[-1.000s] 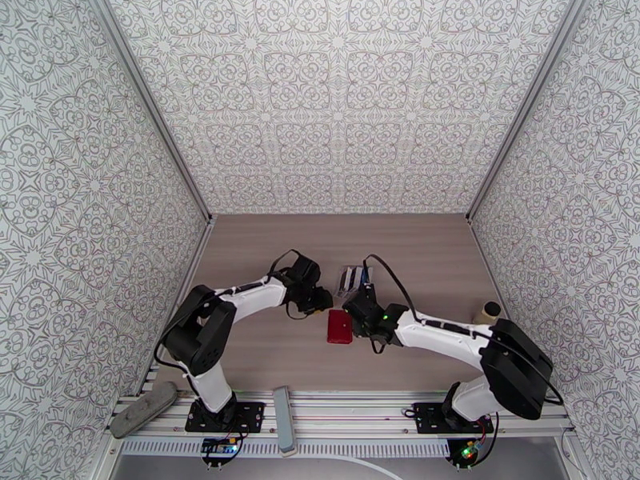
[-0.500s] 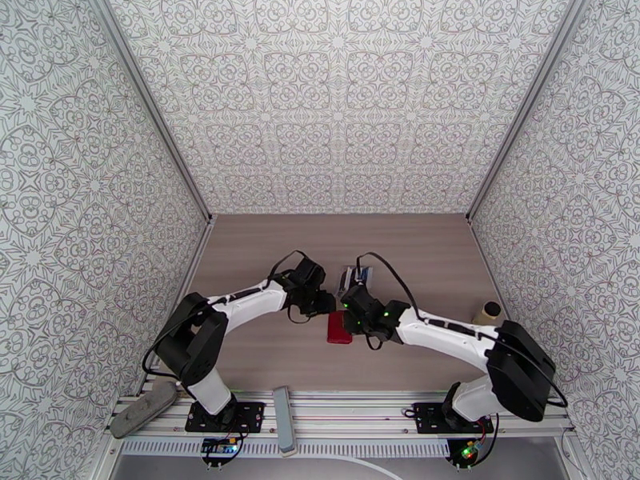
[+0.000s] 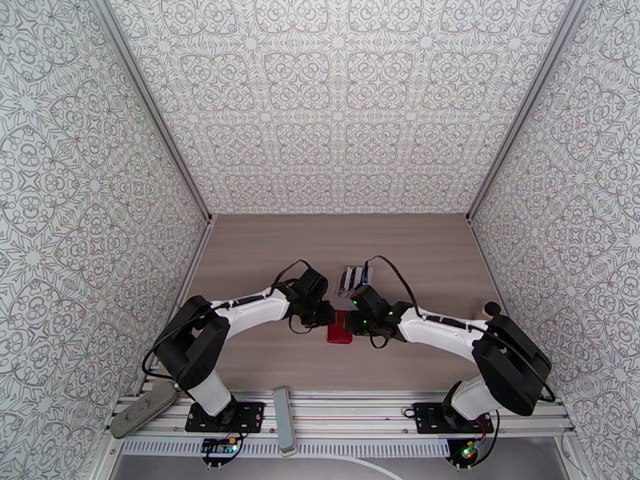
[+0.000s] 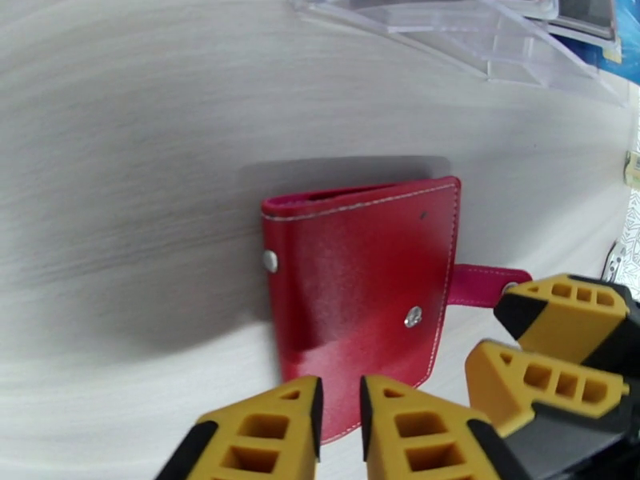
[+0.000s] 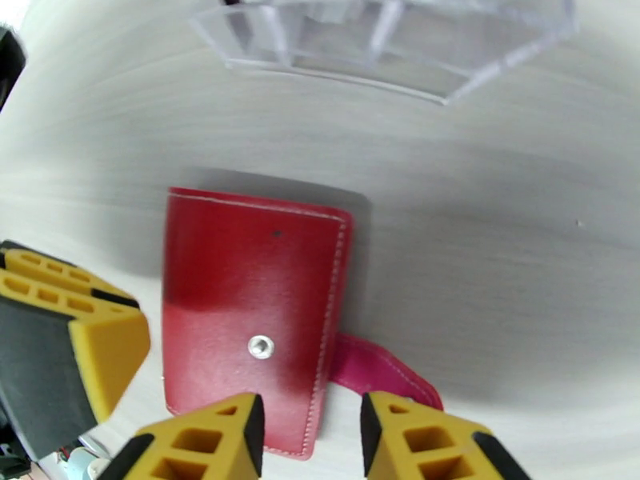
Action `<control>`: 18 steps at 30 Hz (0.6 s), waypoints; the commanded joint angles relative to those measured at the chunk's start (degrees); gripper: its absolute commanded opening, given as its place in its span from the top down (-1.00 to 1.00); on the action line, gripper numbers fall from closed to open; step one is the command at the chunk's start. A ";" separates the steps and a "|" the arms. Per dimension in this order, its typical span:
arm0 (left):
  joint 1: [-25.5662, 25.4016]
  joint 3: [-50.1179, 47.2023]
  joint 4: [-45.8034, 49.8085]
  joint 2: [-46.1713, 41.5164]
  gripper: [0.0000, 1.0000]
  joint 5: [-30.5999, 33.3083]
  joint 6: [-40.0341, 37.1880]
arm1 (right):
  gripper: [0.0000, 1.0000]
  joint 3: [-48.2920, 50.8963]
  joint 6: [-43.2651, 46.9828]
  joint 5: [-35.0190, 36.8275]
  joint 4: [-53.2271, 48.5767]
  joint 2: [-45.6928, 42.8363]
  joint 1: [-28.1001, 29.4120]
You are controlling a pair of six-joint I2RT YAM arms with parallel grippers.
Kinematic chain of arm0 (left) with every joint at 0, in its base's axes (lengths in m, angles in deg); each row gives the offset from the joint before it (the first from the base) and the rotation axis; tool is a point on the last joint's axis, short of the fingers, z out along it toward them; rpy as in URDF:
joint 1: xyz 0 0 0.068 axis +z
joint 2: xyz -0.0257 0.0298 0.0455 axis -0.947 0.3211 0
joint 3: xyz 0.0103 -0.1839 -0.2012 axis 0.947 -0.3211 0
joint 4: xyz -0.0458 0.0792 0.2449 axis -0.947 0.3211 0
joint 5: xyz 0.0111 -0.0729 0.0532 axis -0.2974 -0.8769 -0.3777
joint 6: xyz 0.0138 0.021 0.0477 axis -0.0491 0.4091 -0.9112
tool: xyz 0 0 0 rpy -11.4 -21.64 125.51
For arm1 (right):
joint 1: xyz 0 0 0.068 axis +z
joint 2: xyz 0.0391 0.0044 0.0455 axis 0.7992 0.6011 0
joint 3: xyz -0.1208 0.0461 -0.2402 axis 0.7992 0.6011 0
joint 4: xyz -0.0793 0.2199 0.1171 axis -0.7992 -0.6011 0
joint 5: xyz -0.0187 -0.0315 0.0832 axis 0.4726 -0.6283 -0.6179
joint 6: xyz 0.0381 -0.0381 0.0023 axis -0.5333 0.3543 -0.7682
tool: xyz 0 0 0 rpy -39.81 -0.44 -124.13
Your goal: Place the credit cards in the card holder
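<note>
Red wallet [image 4: 360, 290] lies closed and flat on the table [image 3: 264, 250], its snap tab [image 5: 384, 378] sticking out loose. The right gripper [image 5: 312, 426] hovers over that tab side, jaws apart and empty. The left gripper [image 4: 338, 410] hovers at the opposite side, jaws nearly together with a thin gap, gripping nothing. The cards [image 3: 354, 278] stand in a clear rack [image 5: 384, 42] just beyond.

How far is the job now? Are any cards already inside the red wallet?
Done: only the snap tab looks unfastened. In hand: the left hand and the open right hand sit at the closed card holder, probably to open it. Left: the credit cards I can see stand in the clear rack, waiting to be inserted.
</note>
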 commanded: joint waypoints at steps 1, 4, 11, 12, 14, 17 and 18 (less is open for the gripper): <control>0.16 -0.70 -0.39 0.57 0.62 1.34 0.21 | 0.23 1.49 -1.31 -3.27 3.83 0.58 -0.68; 0.31 -0.92 -0.64 1.29 0.62 1.56 -0.04 | 0.23 1.85 -1.47 -3.70 4.56 0.63 -1.01; 1.16 -1.55 -0.50 2.45 0.63 1.99 -0.71 | 0.23 2.64 -1.59 -5.53 6.34 1.95 -2.18; 1.25 -1.58 -0.40 2.54 0.63 2.10 -0.85 | 0.23 2.58 -1.59 -5.79 6.57 2.12 -2.34; 1.47 -1.73 -0.60 2.85 0.62 2.04 -1.03 | 0.22 2.73 -1.51 -6.15 6.97 2.42 -2.51; 1.69 -1.89 -0.88 3.28 0.63 1.68 -1.07 | 0.22 2.91 -1.45 -6.80 7.53 3.11 -2.78; 1.62 -1.98 -0.96 3.41 0.62 1.67 -1.08 | 0.21 2.89 -1.46 -7.09 7.74 3.39 -2.93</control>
